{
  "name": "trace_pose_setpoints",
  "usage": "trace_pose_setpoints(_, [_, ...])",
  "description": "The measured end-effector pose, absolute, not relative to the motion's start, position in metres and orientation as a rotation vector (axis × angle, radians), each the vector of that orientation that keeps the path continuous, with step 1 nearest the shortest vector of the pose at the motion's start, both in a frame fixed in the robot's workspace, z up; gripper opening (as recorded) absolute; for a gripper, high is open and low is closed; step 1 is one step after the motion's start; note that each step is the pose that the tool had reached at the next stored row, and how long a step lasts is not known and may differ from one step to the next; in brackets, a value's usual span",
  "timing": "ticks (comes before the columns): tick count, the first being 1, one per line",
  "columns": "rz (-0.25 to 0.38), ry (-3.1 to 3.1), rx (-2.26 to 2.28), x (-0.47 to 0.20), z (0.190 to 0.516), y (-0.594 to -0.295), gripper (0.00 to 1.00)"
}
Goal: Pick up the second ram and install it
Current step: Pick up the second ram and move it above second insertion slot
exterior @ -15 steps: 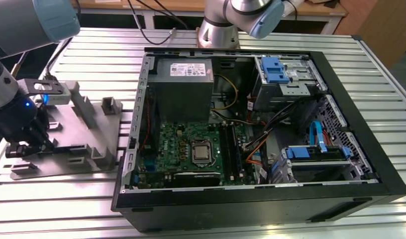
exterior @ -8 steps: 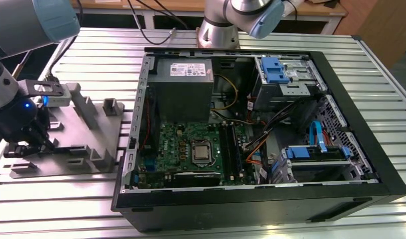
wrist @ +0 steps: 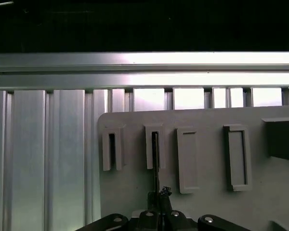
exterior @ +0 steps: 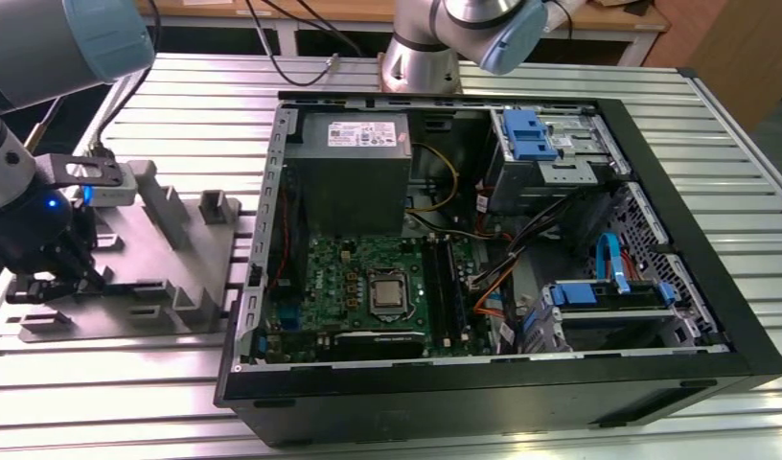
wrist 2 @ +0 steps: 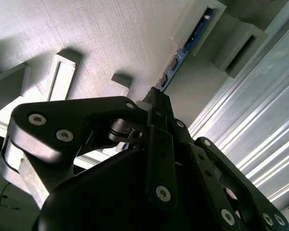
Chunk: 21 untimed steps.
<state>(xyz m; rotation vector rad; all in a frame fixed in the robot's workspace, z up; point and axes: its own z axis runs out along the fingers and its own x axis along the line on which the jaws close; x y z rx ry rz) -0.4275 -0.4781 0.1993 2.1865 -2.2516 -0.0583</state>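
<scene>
At the exterior view's left, on the gray plate (exterior: 193,287), the second ram (wrist 2: 185,53) stands on edge in its slots, thin and blue. The gripper (wrist: 158,196) pinches narrow fingers (wrist 2: 156,120) on its middle. Open worktop (exterior: 110,369) stretches beyond the plate's edge, and the computer case (exterior: 494,393) sits close by.

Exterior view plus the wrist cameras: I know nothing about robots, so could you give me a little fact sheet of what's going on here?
setting: open computer case lying on a ribbed metal table
beside the case: gray fixture plate, on the exterior view's left
gripper: down at the fixture plate, shut on the middle of the second ram
second ram: bluish stick, standing on edge in the plate's slots
installed: not yet; the ram is at the plate, apart from the green motherboard
</scene>
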Motion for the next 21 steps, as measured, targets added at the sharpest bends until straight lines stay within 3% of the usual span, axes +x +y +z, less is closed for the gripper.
trace_pose_setpoints(21, [-0.058, -2.212, 2.225, -0.4275, 0.2039, -0.478, 0.11])
